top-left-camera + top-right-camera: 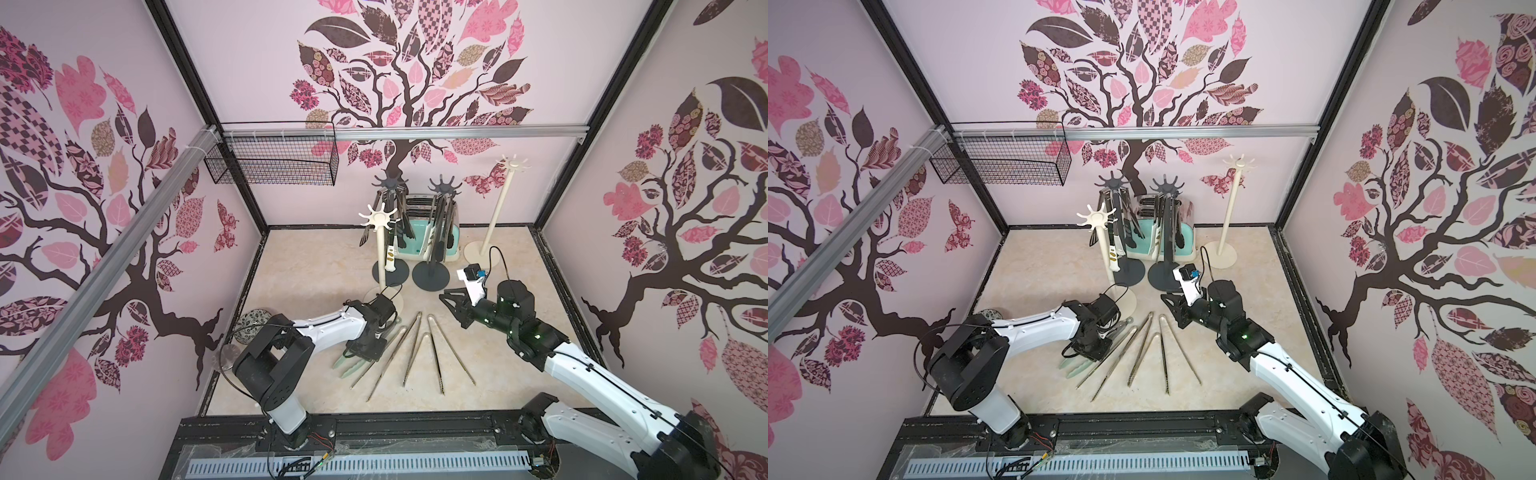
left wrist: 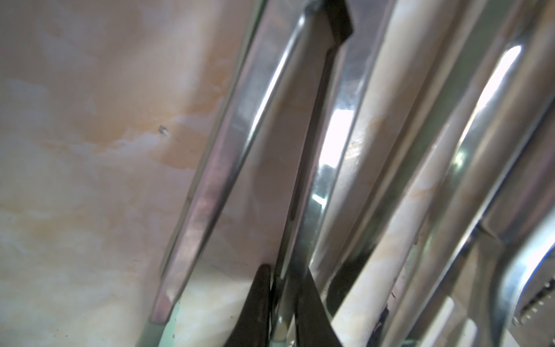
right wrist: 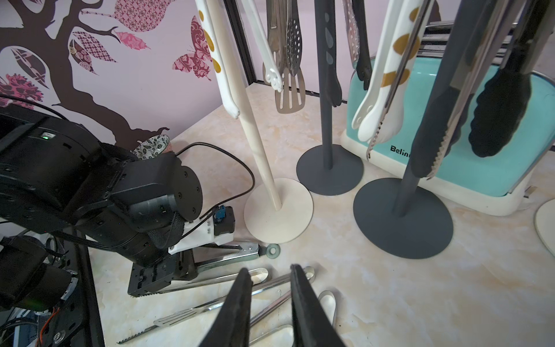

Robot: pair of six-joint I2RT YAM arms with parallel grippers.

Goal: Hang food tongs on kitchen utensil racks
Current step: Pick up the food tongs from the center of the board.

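Several steel food tongs (image 1: 415, 349) lie fanned out on the marble table in both top views. My left gripper (image 1: 365, 351) is down on the leftmost pair, the mint-tipped tongs (image 1: 351, 368). In the left wrist view its fingers (image 2: 261, 300) press one steel arm (image 2: 288, 234) between them. My right gripper (image 1: 451, 301) hovers open above the tongs' hinge ends with nothing between its fingertips (image 3: 244, 279). Two dark grey kitchen utensil racks (image 1: 444, 185) at the back carry hanging tongs. One cream rack (image 1: 378, 218) holds a few; the other cream rack (image 1: 514, 164) stands bare.
A mint toaster (image 1: 419, 245) stands behind the dark racks. A black wire basket (image 1: 274, 162) hangs on the back rail. A patterned bowl (image 1: 253, 324) and a metal disc (image 1: 230, 357) sit by the left wall. The rack bases (image 3: 402, 222) stand toward the table's back.
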